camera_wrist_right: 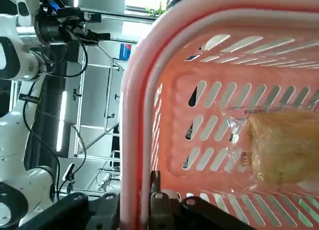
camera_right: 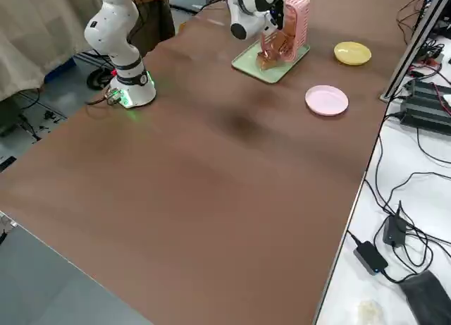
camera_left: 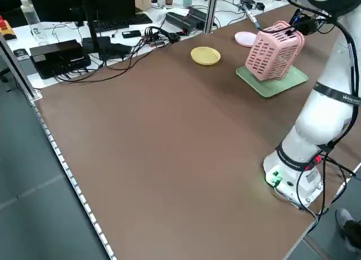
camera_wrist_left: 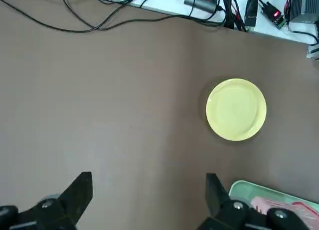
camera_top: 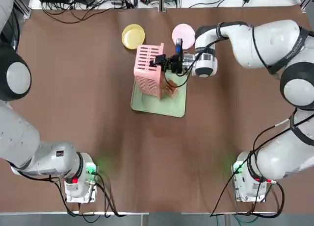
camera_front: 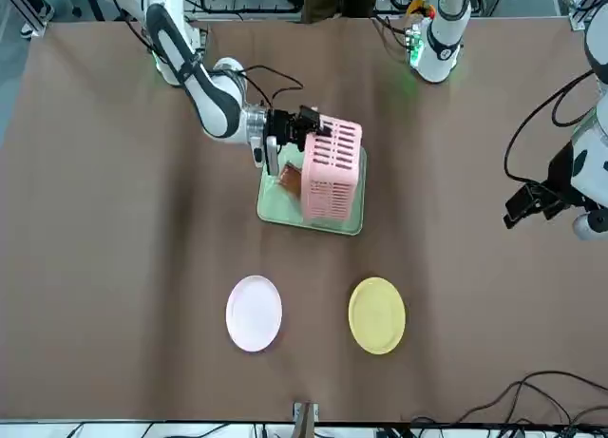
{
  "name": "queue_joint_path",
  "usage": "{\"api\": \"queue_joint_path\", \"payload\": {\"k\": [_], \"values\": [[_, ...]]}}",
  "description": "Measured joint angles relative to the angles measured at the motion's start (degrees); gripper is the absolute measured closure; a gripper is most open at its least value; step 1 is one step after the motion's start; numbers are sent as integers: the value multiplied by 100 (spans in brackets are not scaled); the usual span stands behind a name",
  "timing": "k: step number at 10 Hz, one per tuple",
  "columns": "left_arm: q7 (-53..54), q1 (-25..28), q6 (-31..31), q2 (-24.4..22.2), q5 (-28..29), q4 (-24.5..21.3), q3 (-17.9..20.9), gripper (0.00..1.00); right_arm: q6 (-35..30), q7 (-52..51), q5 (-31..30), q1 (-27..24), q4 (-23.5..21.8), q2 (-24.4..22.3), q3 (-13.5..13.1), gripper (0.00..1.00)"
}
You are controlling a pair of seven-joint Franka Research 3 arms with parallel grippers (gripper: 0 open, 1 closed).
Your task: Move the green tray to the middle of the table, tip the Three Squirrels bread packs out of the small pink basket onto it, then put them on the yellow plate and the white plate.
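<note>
The small pink basket (camera_top: pixel 149 69) hangs tipped on its side over the green tray (camera_top: pixel 172 107), its opening towards my right arm. My right gripper (camera_top: pixel 162 62) is shut on the basket's rim (camera_wrist_right: pixel 133 120). Orange-brown Three Squirrels bread packs (camera_top: pixel 170 89) lie spilled on the tray beside the basket's mouth, and one pack (camera_wrist_right: pixel 284 147) still shows inside against the lattice. The yellow plate (camera_top: pixel 133 36) and the white plate (camera_top: pixel 183 33) sit just beyond the tray; my right arm covers part of the white one. My left gripper (camera_wrist_left: pixel 148 182) hovers open and empty at the table's left side.
The dark brown table (camera_top: pixel 98 118) spreads wide around the tray. Cables and electronics (camera_top: pixel 88 3) lie past the far edge. Both arm bases (camera_top: pixel 78 184) stand at the near edge. In the left wrist view the yellow plate (camera_wrist_left: pixel 236 109) and a tray corner (camera_wrist_left: pixel 245 189) show.
</note>
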Motion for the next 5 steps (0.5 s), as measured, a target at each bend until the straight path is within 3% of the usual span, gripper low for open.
{"api": "queue_joint_path", "payload": {"k": [5], "values": [[0,-2,0,0,0,0,0,0,-707,-367,0,-54,-287,-77,-191,93]]}}
